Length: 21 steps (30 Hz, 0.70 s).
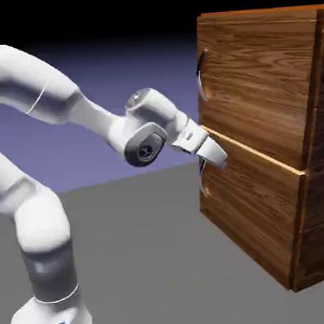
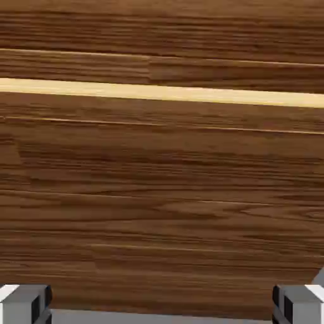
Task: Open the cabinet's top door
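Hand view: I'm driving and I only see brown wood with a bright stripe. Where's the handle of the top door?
Observer: In the exterior view, the top door's handle is a curved metal one, near the left edge of the top door, above the gripper.
Operator: Is there another handle? I don't want the wrong one!
Observer: Yes, a second curved handle is on the lower panel, partly behind the gripper.
Operator: So which door am I by?
Observer: The gripper is in front of the lower panel, below the light strip.
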Available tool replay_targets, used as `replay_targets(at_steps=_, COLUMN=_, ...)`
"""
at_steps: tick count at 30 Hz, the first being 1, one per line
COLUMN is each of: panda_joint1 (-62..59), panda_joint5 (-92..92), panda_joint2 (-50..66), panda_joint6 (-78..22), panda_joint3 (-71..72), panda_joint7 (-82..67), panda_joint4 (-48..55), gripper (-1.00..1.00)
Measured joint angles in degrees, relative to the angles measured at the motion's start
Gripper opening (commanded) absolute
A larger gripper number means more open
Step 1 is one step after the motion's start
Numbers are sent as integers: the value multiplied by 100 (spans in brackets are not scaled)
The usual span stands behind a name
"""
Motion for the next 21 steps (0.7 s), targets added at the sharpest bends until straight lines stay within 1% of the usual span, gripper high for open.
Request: replay_targets(at_steps=21, panda_joint1=-2631, panda_joint5=5142, panda_joint2=-1251, panda_joint6=446, panda_joint3=3349, panda_joint7=5234, panda_joint4=1959, gripper=0)
